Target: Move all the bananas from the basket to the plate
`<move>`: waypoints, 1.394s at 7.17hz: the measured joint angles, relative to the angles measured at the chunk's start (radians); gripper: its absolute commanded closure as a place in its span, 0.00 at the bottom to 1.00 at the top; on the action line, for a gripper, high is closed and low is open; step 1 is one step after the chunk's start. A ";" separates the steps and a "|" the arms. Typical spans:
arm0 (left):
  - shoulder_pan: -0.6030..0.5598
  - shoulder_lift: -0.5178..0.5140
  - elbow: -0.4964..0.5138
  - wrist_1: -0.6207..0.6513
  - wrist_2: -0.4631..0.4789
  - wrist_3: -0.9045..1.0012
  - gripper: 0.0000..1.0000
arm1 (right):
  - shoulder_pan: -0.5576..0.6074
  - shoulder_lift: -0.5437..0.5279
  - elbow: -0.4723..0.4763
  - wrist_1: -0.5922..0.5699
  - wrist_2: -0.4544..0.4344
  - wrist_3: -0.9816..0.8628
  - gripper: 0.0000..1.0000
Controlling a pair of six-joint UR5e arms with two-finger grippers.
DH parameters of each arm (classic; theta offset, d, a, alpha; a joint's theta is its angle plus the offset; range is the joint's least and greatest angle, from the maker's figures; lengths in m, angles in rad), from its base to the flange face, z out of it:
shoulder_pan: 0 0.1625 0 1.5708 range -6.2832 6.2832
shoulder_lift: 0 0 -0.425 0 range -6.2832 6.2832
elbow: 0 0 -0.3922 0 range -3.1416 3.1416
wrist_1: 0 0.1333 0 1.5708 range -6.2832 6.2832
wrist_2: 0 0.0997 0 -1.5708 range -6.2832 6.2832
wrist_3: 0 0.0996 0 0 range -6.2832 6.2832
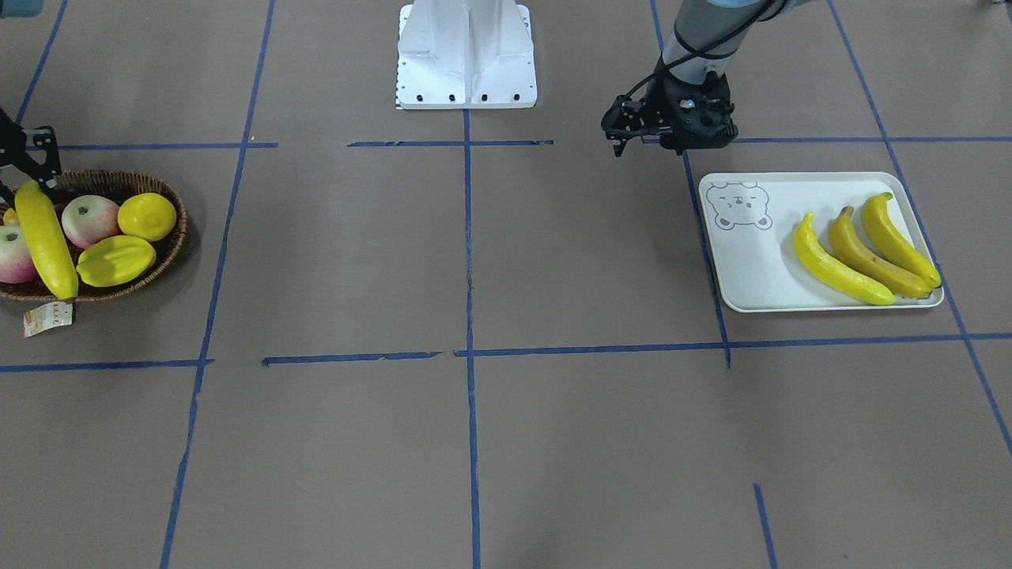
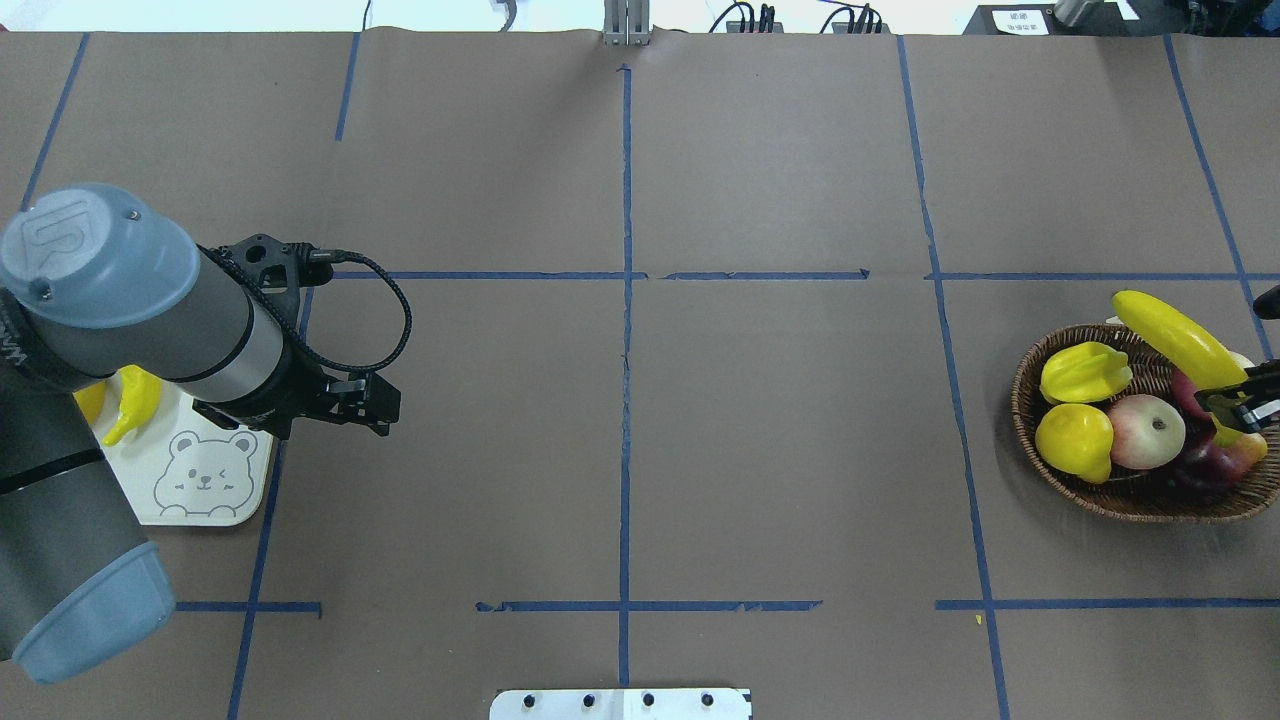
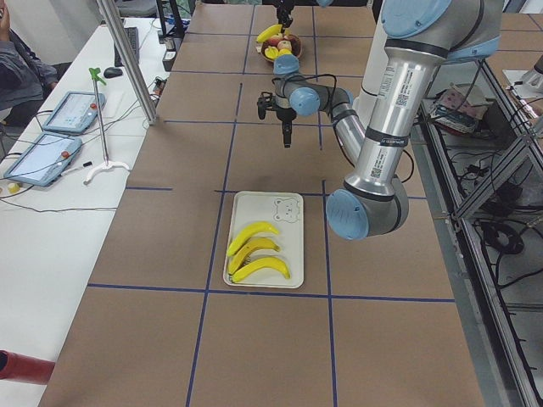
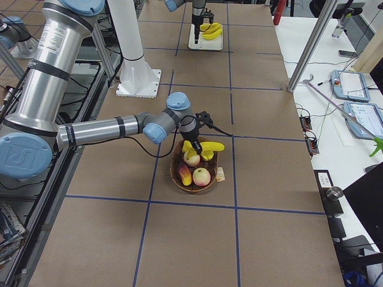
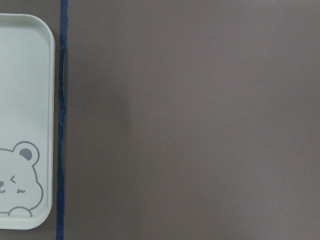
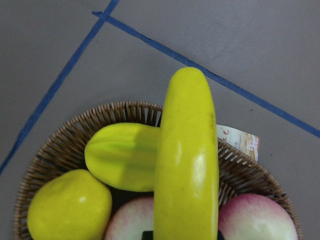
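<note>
Both arms are silver-grey tubes joined by dark grey housings with pale blue round caps. The left arm has a cap embossed with a UR logo, with screws at about two and seven o'clock on its face, and a white printed label strip down one tube. A black braided cable runs to the black, skeletal left end effector. The right arm wears black bands, and the white base shows four dark bolt holes along its six o'clock edge.
</note>
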 measured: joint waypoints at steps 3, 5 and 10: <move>0.000 -0.002 0.000 0.000 0.000 -0.001 0.00 | -0.018 0.105 -0.002 0.001 0.083 0.164 0.78; 0.000 -0.003 0.001 0.000 0.000 -0.002 0.00 | -0.057 0.181 0.000 0.001 0.096 0.276 0.77; 0.001 -0.005 0.003 -0.002 -0.001 -0.003 0.00 | -0.151 0.365 0.001 0.001 0.084 0.512 0.77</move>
